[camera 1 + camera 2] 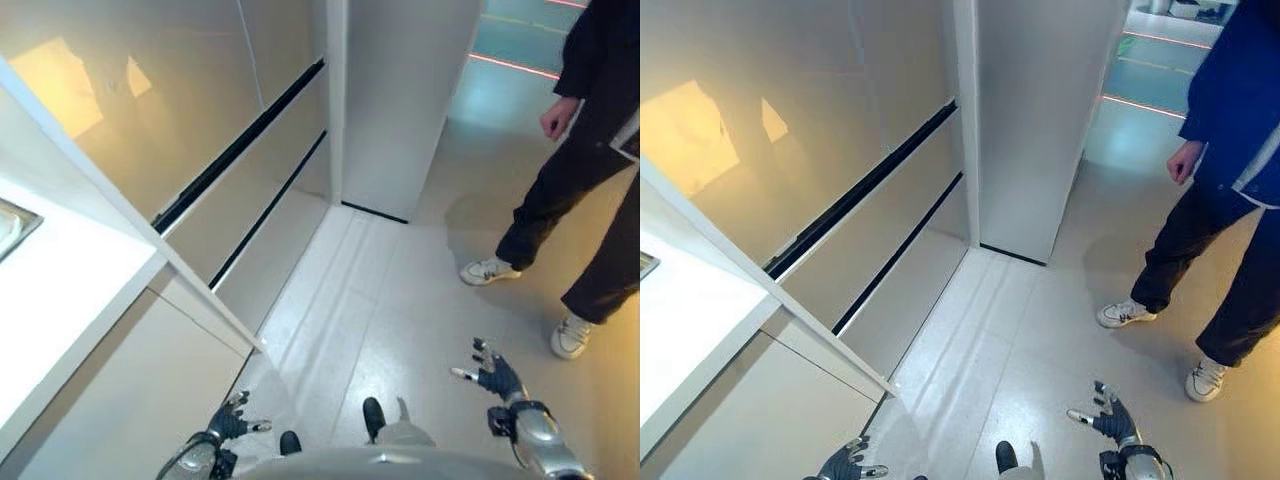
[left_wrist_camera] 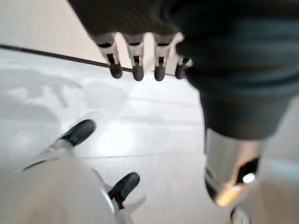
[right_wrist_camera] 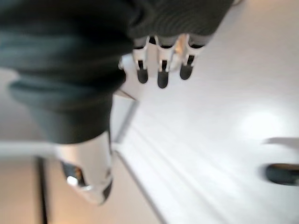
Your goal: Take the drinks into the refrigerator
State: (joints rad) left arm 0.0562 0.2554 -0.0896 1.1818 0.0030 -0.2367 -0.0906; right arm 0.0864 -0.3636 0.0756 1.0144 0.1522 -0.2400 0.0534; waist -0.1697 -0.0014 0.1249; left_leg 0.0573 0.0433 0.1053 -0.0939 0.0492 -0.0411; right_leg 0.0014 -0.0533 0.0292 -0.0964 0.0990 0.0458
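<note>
Both hands hung low over the floor (image 1: 400, 300), empty. Left hand (image 1: 228, 424): fingers (image 2: 136, 70) straight, loosely spread, nothing past them but bare floor. Right hand (image 1: 495, 376): fingers (image 3: 161, 74) straight and spread too, holding nothing.

Drinks: none seen anywhere near either hand's fingers, so I can't say where they were. No bottle or can on the bit of counter (image 1: 60, 290) to the left of the left fingers, or on the floor.

Containers: cabinet fronts (image 1: 260, 150) ahead of the left fingers were all shut, dark gaps between panels, contents hidden. Tall white unit (image 1: 400, 100) further ahead also closed; could be the fridge, can't tell. Nothing open, nothing inside visible.

Risks, as judged:
- Person (image 1: 590, 170) stood close, off to the right of the right fingers, shoes near the arm's reach. An outward swing or a step that way could hit them.
- Counter edge sat just beside the left arm; raising it w/o clearance could clip the edge.
- No drink located, so any reach from here would be blind.
</note>
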